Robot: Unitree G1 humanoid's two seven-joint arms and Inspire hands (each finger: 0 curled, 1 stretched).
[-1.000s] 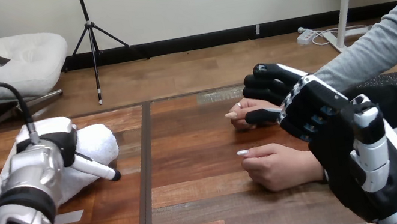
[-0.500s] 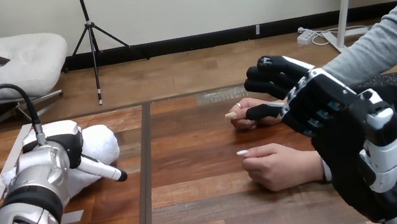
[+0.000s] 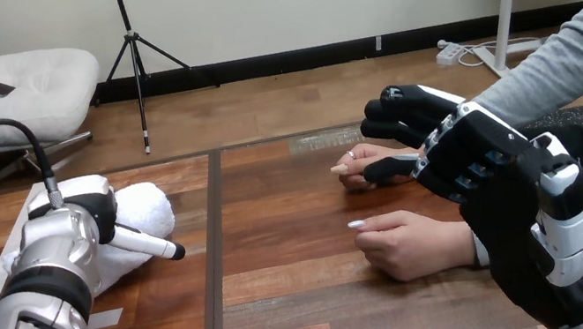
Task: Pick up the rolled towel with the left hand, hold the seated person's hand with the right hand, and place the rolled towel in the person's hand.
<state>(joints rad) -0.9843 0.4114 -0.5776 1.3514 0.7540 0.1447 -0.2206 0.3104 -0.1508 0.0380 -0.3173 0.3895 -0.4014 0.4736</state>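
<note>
The white rolled towel [image 3: 145,210] lies on the table's left part. My left hand [image 3: 91,214] rests on the towel's near end, open, its thumb [image 3: 149,243] sticking out straight along the towel's front; the other fingers are hidden behind the hand. The person's far hand [image 3: 356,157] rests loosely curled on the table at centre right. My right hand [image 3: 456,155] hovers open well above it, fingers [image 3: 395,107] spread, not closed round it. The person's near hand [image 3: 409,245] rests loosely curled on the table.
A dark seam [image 3: 212,258] runs down the wooden table between the towel and the person's hands. A pale strip of tape [image 3: 104,319] lies near my left forearm. The person's grey sleeves [image 3: 574,55] come in from the right.
My right hand has shifted slightly right and up over the person's far hand. My left hand has wavered a little on the towel. The towel and the person's hands have stayed put.
</note>
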